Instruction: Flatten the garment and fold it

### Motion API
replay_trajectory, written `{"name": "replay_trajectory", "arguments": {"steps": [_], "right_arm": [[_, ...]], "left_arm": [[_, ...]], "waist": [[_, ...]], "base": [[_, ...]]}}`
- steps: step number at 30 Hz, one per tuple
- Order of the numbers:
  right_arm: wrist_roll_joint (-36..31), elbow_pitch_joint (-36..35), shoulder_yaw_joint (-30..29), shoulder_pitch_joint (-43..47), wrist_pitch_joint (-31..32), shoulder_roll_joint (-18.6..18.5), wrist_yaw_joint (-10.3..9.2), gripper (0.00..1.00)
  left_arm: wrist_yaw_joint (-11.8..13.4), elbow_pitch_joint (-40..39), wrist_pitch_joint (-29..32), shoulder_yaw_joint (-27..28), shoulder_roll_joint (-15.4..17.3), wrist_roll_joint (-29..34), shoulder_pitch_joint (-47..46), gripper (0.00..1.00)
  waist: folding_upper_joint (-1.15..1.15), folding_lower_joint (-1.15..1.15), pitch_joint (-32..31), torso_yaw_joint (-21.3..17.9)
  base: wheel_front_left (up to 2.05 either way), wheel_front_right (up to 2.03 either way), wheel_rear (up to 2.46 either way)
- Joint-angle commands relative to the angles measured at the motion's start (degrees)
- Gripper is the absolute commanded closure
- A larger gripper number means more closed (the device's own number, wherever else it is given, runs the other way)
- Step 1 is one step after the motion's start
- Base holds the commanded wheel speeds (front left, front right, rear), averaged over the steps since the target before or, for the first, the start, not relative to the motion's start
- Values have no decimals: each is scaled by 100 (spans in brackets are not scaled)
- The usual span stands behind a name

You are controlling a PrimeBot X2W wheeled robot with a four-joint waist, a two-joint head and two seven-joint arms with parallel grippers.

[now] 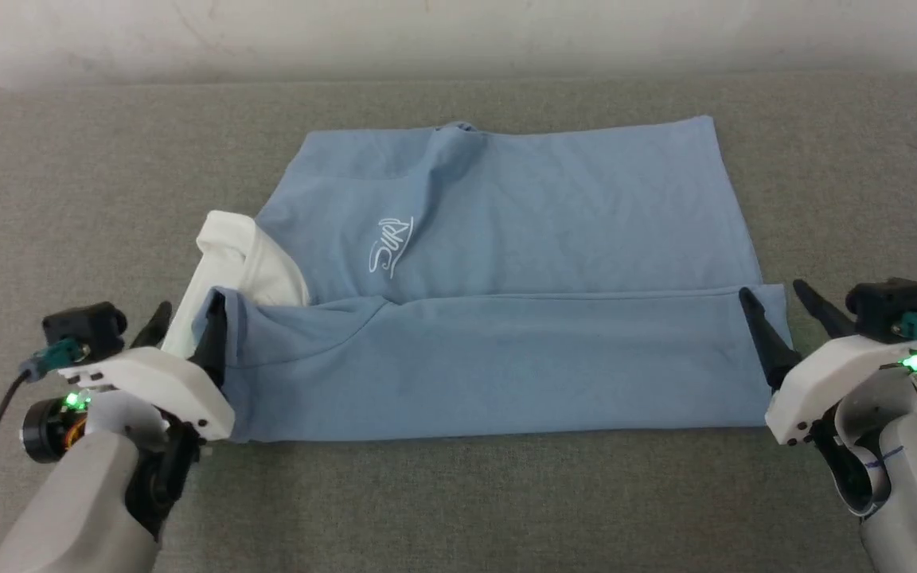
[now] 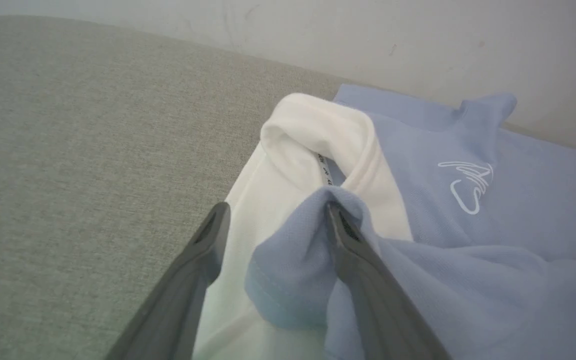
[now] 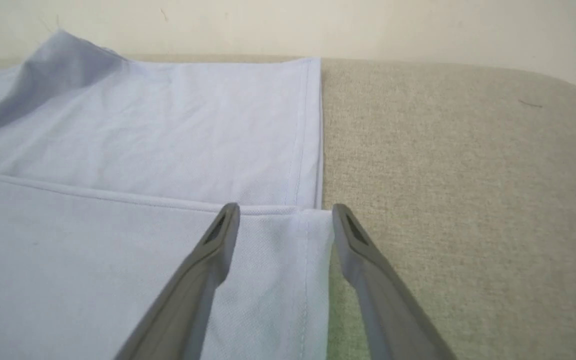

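Light blue polo shirt [image 1: 506, 223] lies spread in the middle of the grey fabric counter [image 1: 458, 501], collar end toward my left and hem toward my right. The near long edge is folded over onto the body, and I read the white script logo [image 1: 391, 245] just above the fold line. The white collar [image 1: 239, 255] bunches up at the left end.

Left pincer [image 1: 188, 309]: wide open at the fold's collar-side corner, blue cloth lying between its fingers, nothing clamped.

Right pincer [image 1: 772, 290]: wide open, straddling the fold's hem corner, gripping nothing.
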Motion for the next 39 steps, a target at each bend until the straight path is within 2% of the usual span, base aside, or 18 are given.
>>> {"name": "replay_trajectory", "arguments": {"steps": [1, 6, 15, 19, 23, 27, 36, 37, 38, 39], "right_arm": [[36, -95, -31, 84, -268, -2, -10, 0], [-179, -691, -289, 541, -747, 138, -10, 0], [-531, -2203, -622, 1502, -531, 579, -10, 0], [-607, -2652, -690, 1707, -358, 691, -10, 0], [-618, -2906, -694, 1759, -258, 784, -10, 0], [-590, -3005, -641, 1732, -190, 837, -10, 0], [-417, -2909, -678, 1681, -73, 783, -10, 0], [-385, -2891, -717, 1681, -39, 769, -10, 0], [-354, -2875, -759, 1679, 4, 746, -10, 0], [-327, -2855, -814, 1679, 62, 717, -10, 0]], "left_arm": [[-69, -6, -38, 74, 105, -55, 2, 0], [-37, -446, 356, 201, 555, -193, 263, 0], [60, -1933, 2339, 141, 1697, -712, 940, 0], [121, -2402, 3142, 33, 2047, -968, 1194, 0], [237, -2609, 3536, -87, 2048, -1124, 1301, 0], [309, -2344, 3682, -264, 1973, -1045, 1270, 0], [243, -1252, 3757, -765, 1413, -781, 896, 0], [203, -1159, 3796, -833, 1345, -780, 877, 11], [155, -1078, 3844, -886, 1272, -811, 865, 53], [100, -1013, 3901, -925, 1214, -857, 856, 89]], "waist": [[0, 0, -163, 32], [0, 0, -451, 19], [0, 0, -596, -137], [0, 0, -523, -226], [0, 0, -421, -304], [0, 0, -320, -385], [0, 0, -220, -501], [0, 0, -218, -511], [0, 0, -222, -517], [0, 0, -230, -522]], "base": [[0, 0, 0], [0, 0, 0], [0, 0, 0], [0, 0, 0], [0, 0, 0], [0, 0, 0], [0, 0, 0], [0, 0, 0], [0, 0, 0], [0, 0, 0]]}}
